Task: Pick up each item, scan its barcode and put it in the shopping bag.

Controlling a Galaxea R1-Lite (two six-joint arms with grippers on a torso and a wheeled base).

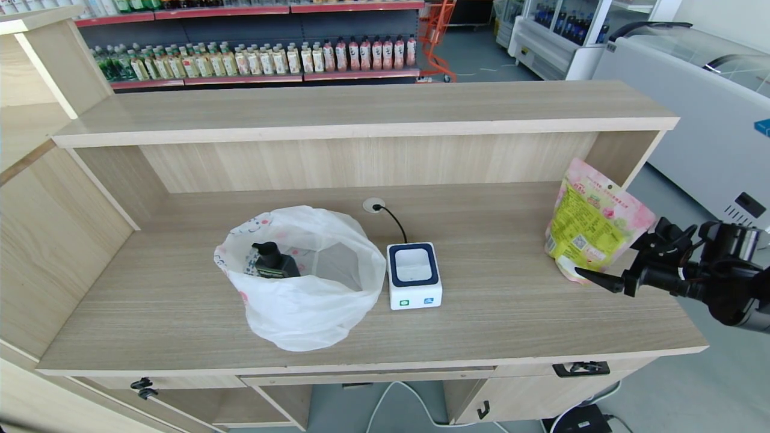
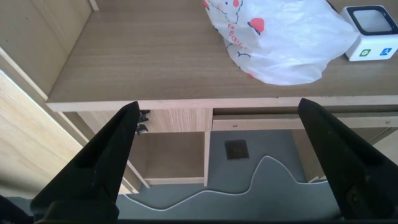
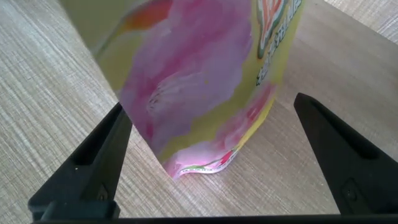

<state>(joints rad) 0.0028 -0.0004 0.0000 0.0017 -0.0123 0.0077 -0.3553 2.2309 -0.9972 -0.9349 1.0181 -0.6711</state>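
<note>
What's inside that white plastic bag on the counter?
A dark bottle with a pump top stands inside the shopping bag. The bag's crumpled wall covers the bottle's base and part of the bottom, so anything lying there cannot be seen.

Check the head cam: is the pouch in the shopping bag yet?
No, the pouch stands on the counter at its right end, well apart from the shopping bag.
</note>
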